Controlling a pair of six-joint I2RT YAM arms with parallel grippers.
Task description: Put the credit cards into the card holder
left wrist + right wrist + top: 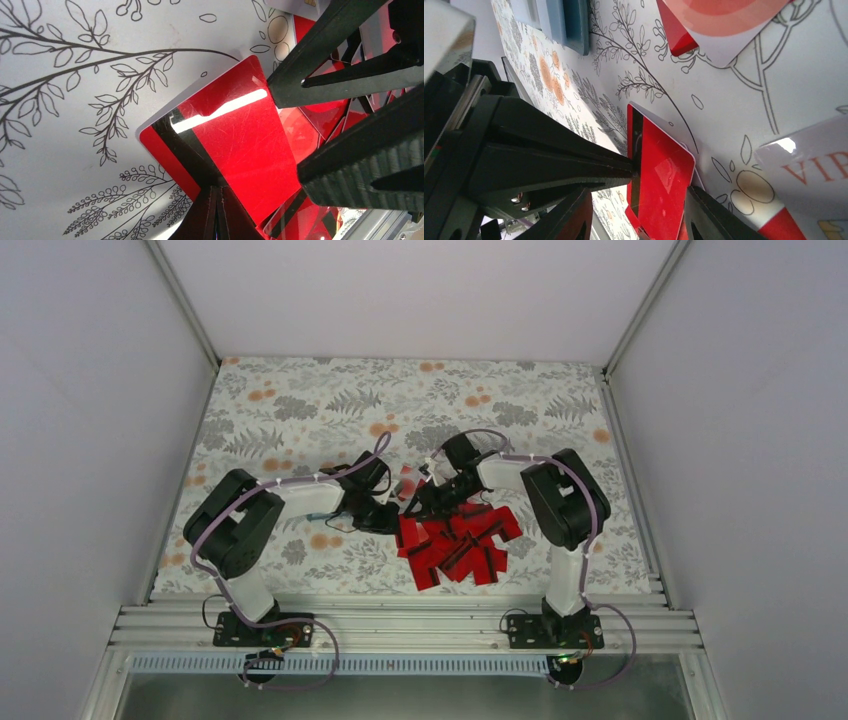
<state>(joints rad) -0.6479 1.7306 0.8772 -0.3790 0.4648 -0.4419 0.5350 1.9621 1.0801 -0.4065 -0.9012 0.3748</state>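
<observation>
My left pincer [216,194] grips one credit card [240,145] by its edge, right pincer [638,196] half-wide astride it; that thin hold could slip

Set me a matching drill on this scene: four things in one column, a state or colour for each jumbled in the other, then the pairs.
Things:
1. left gripper
2. right gripper
3. card holder
4. heap of cards

States:
A. red, heaped together
B. fingers apart
C. blue, lying on the cloth
D. closed on one red card

Pairs: 1-D, 2-B, 3-C, 4-A
</observation>
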